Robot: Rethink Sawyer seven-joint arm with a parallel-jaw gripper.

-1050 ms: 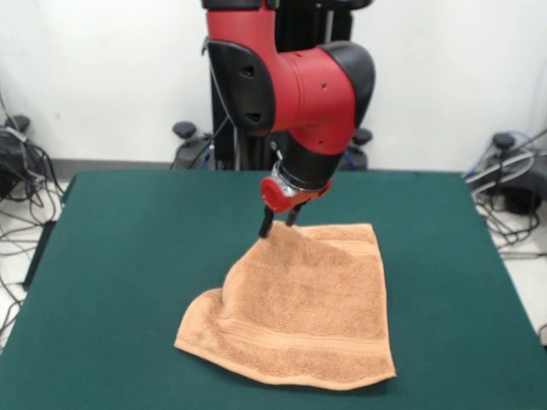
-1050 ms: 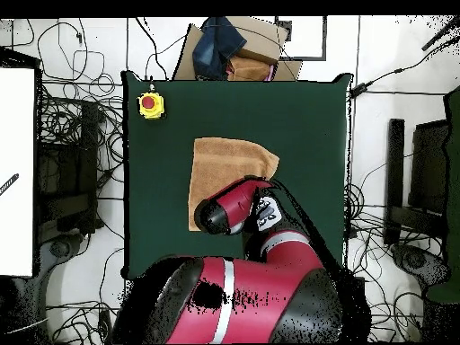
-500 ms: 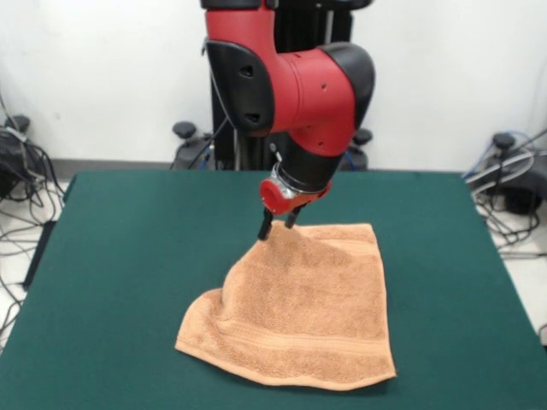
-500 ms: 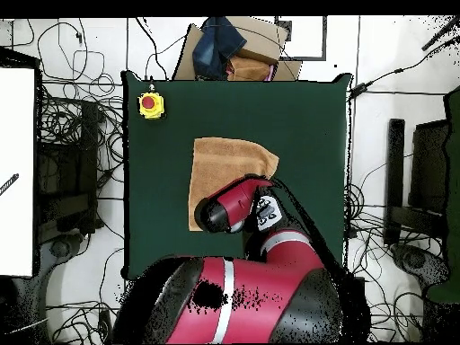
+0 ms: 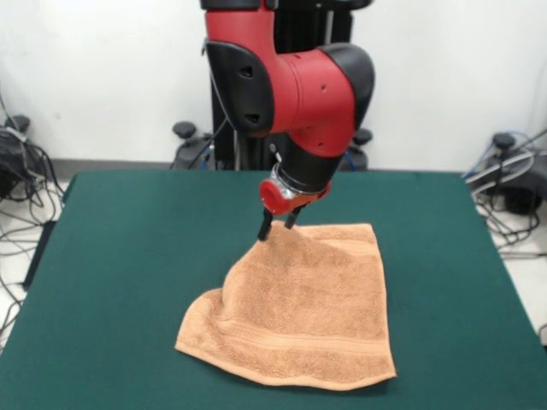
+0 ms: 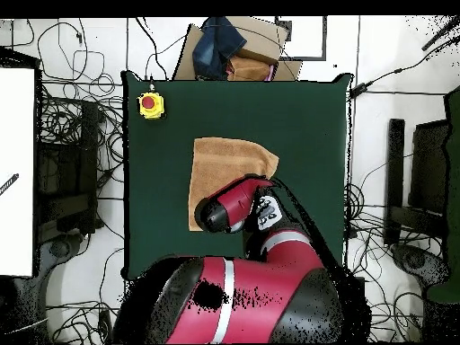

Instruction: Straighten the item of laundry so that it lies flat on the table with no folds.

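Front view, left to right: bare table; my gripper, fingers apart, at the raised far-left corner of the towel, though the contact itself is hard to see. The towel lies at mid-table, its left edge curled up, woven band along the near hem.

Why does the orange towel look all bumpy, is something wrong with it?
The towel is not flat yet. The end effector is open at the towel's far corner, which stands up in a peak, and the left edge curls in a fold. The rest lies on the green table. Nothing is spilled or broken.
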